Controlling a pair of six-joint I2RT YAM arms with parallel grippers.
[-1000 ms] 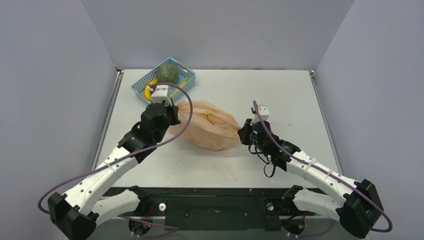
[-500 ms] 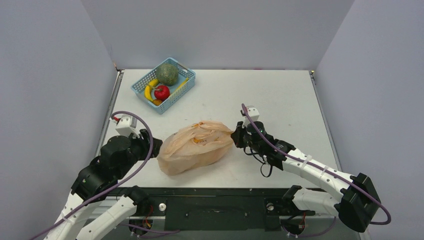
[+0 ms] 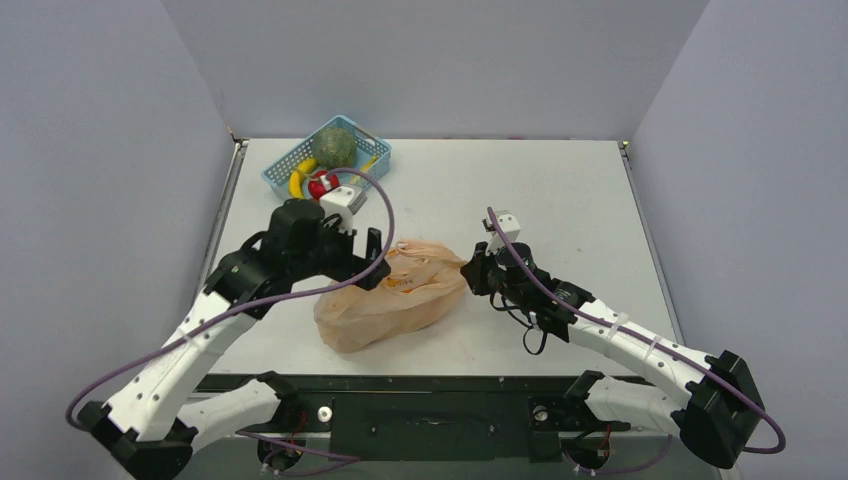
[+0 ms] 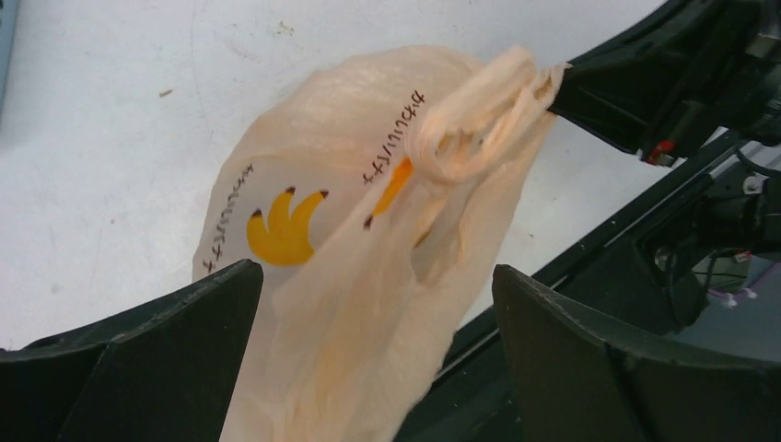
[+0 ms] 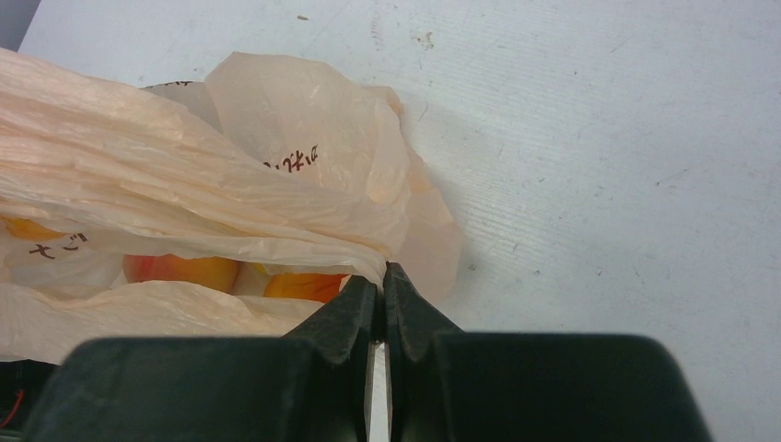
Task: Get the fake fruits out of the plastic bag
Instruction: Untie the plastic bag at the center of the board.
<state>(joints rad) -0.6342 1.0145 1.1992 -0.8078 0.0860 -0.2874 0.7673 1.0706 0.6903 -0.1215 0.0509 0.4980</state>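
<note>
Right wrist view: right gripper [image 5: 382,276] pinched tight on a gathered edge of the plastic bag [image 5: 184,175]; fake fruits [image 5: 180,270] show red-yellow and orange through its opening. Left gripper [image 4: 373,272] spread wide, fingers either side of the bag. Bag lies mid-table [image 3: 560,190], blue basket [image 3: 375,165] well behind.

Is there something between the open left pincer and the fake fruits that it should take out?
Yes, the plastic bag itself. Its film and bunched handles lie between the open left pincer and the fake fruits, seen red-yellow and orange in the bag's opening. The right pincer is shut on the bag's edge.
</note>
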